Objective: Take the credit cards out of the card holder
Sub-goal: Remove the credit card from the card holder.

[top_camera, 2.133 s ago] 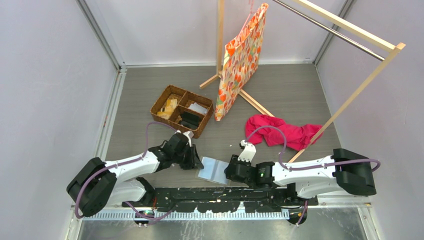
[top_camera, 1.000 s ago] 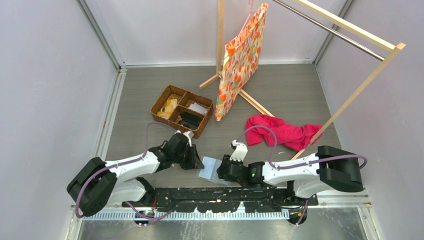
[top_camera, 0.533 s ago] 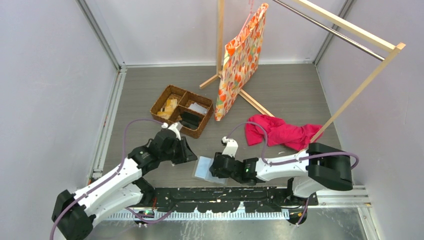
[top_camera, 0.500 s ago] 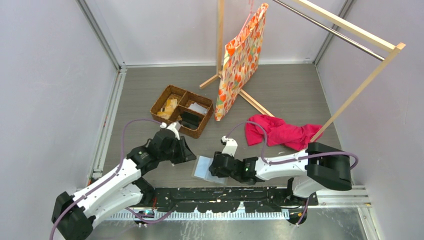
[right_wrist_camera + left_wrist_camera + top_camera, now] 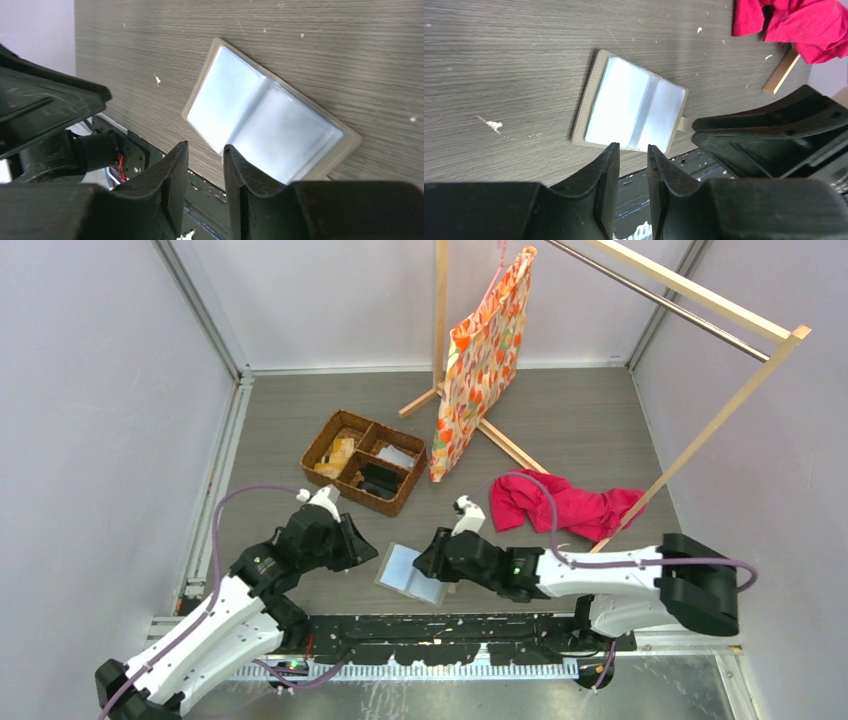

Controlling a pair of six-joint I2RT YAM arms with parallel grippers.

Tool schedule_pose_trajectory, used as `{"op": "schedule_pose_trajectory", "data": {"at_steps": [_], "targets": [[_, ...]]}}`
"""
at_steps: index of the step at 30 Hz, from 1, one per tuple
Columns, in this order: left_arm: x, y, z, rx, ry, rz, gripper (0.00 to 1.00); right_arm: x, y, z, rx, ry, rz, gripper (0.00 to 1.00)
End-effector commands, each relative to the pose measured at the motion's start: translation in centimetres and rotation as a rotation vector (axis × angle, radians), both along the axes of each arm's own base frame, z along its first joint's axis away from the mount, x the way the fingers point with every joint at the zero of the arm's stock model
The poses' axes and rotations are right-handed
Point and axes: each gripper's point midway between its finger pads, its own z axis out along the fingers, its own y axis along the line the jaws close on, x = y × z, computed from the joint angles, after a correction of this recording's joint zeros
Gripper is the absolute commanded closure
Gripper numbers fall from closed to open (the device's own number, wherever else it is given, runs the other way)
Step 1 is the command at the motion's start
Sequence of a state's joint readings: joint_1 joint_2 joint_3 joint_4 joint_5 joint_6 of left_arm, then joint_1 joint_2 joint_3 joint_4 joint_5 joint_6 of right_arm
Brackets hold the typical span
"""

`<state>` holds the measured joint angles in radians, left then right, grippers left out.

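The card holder (image 5: 404, 573) lies spread open on the grey wooden table, pale blue clear panels facing up, olive rim around them. No separate credit cards show; they are hidden. My left gripper (image 5: 362, 548) hovers just left of the holder, open by a narrow gap, nothing between its fingers. In the left wrist view the card holder (image 5: 634, 112) lies beyond the left gripper (image 5: 633, 152). My right gripper (image 5: 424, 562) is at the holder's right edge, also open and empty. The right wrist view shows the card holder (image 5: 265, 120) beyond the right gripper (image 5: 205, 150).
A brown wicker basket (image 5: 333, 429) with small items stands behind the left arm. A red cloth (image 5: 565, 505) lies to the right by a wooden rack's foot (image 5: 512, 447). A patterned bag (image 5: 480, 360) hangs from the rack. The black rail (image 5: 450, 630) runs along the near edge.
The left gripper has drawn back leftwards off the card holder. The right gripper has moved left and slightly farther from the near edge. The holder has shifted a little to the left.
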<state>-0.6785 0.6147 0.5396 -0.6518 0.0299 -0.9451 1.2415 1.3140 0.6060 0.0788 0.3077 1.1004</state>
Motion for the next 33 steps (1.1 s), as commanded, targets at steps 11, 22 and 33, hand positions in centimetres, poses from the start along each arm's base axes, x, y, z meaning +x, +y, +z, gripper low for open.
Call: {"op": "schedule_pose_trajectory", "data": {"at_steps": [11, 22, 33], "targets": [[-0.4, -2.6, -7.3, 0.028, 0.181, -0.102, 0.72, -0.3, -3.5, -4.1, 0.078, 0.156, -0.2, 0.58], [-1.1, -2.2, -10.4, 0.073, 0.25, -0.107, 0.72, -0.1, -3.0, -4.5, 0.049, 0.146, -0.187, 0.59], [-1.3, -2.4, -10.9, 0.074, 0.268, -0.125, 0.73, 0.0, -1.4, -3.6, 0.043, 0.117, -0.133, 0.61]]}}
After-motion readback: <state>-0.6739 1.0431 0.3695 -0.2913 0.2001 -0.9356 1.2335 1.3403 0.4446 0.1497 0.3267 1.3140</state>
